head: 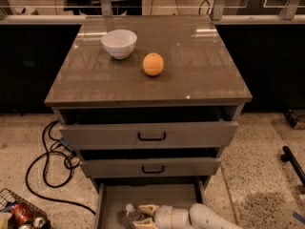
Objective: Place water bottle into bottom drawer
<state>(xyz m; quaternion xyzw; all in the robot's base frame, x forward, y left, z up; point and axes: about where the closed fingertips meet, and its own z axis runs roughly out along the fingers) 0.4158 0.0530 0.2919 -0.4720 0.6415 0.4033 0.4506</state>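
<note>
The water bottle [127, 214], clear with a white cap, is down inside the open bottom drawer [178, 193], near its left side and close to the grey floor. My gripper [141, 216] reaches in from the lower right on a white arm. Its pale fingers [146, 208] close around the bottle's body, with the cap sticking out to the left. The lower part of the bottle and the drawer's front are cut off by the bottom edge of the view.
Two upper drawers [151, 136] with black handles stand partly open above. A white bowl [119, 43] and an orange [153, 64] sit on the cabinet top. Black cables [45, 161] and a wire basket with red cans [19, 214] lie on the floor at left.
</note>
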